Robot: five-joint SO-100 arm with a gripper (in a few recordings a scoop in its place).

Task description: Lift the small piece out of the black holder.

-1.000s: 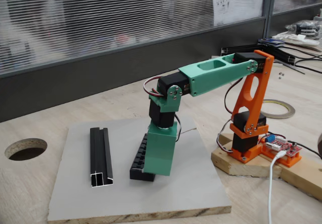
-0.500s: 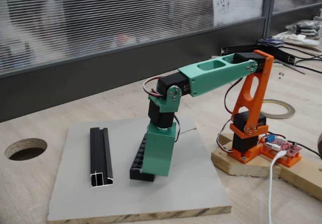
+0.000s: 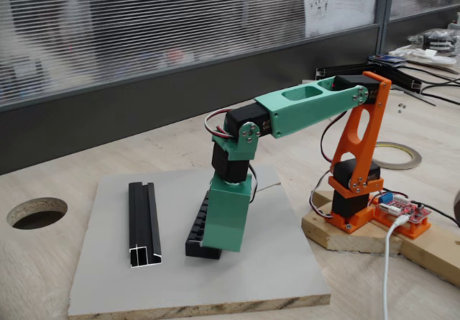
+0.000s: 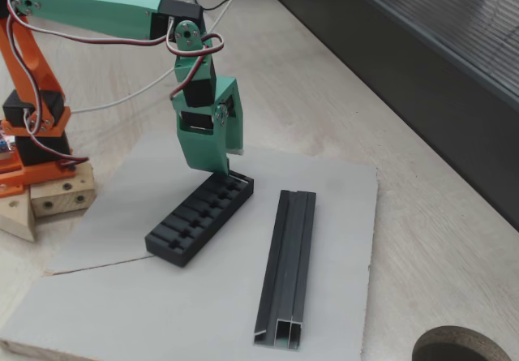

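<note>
In a fixed view: black holder (image 3: pixel 198 228) lying flat on grey board (image 3: pixel 108 277), long side running near to far, green gripper (image 3: pixel 223 247) down over its right side.

In another fixed view: gripper (image 4: pixel 224 169) tip at holder's (image 4: pixel 199 217) far end, long side slanting near-left to far-right. Fingers part open. Small piece too tiny to spot.

Black holder (image 4: pixel 199 217): short black plastic block, crosswise slots along its top, lying flat on a grey board (image 4: pixel 340 215), long axis running 7 to 1 o'clock. Small piece: too small to make out.
</note>
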